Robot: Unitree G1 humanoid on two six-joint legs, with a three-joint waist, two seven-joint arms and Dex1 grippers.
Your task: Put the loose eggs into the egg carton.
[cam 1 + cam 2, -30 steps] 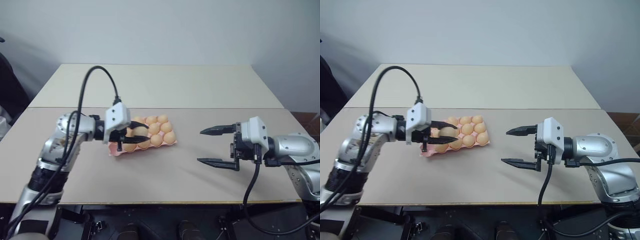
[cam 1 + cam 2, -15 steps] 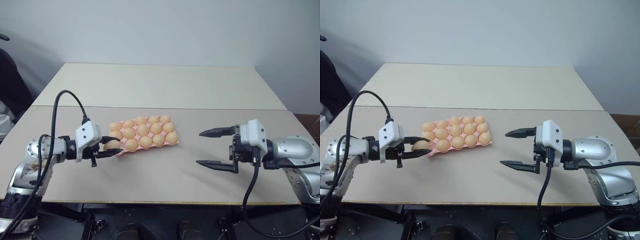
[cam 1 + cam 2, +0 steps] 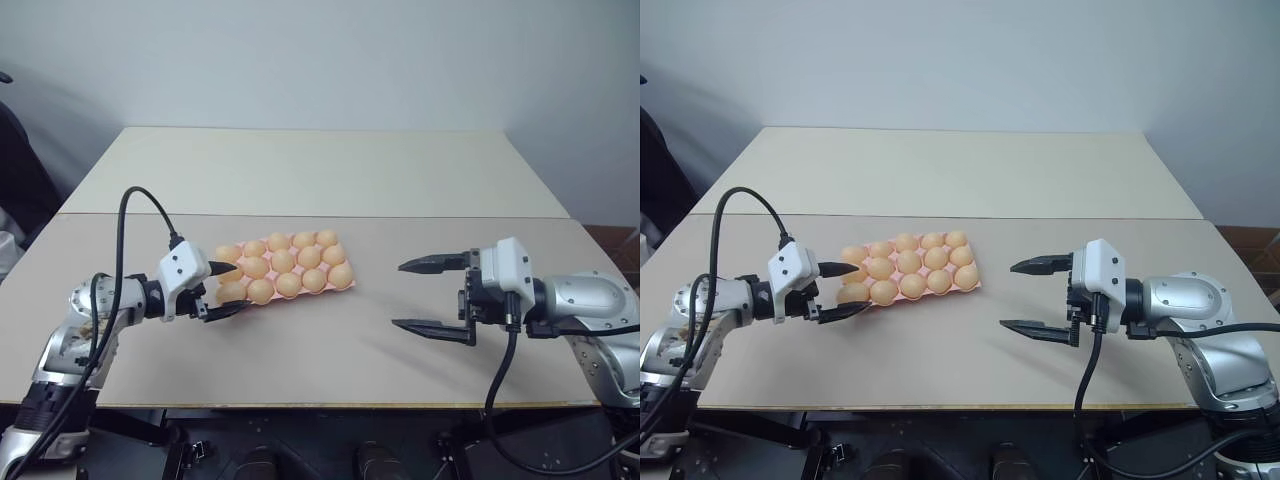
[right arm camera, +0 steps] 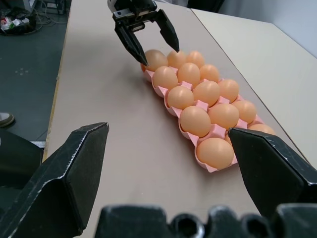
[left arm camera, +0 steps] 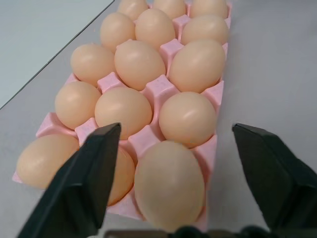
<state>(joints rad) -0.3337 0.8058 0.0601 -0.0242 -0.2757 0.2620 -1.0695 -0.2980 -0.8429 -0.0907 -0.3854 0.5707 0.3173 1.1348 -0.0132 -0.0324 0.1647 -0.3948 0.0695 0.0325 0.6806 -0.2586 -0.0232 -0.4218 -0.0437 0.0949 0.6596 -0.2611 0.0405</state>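
carton filled as left gripper lets go of corner egg

jaws on the left gripper (image 3: 222, 290) now stand wide at the near left corner of the egg carton (image 3: 297, 295), where half a second ago they were closed around an egg (image 5: 169, 183). that egg now sits in the corner cup between the spread fingers (image 5: 79, 191), not visibly touched by either, and the arm has dropped back toward the robot's left from its place over the tray a second ago. judged from the wrist views, every one of the fifteen cups now carries an egg, and no loose eggs lie on the table (image 3: 330, 350), so the job looks all but done; what remains is to draw the fingers back without nudging the corner egg or the light pink tray.

across the table, well apart from the carton, the right gripper (image 3: 436, 296) hangs above the surface with its jaws spread wide and nothing between them, unchanged over the last second. the space between it and the carton is bare. farther off, a seam (image 3: 400, 216) runs across the table where a second, paler panel (image 3: 320, 165) begins, reaching to the plain wall (image 3: 320, 60) behind. nothing stands in the way of either arm pulling clear.
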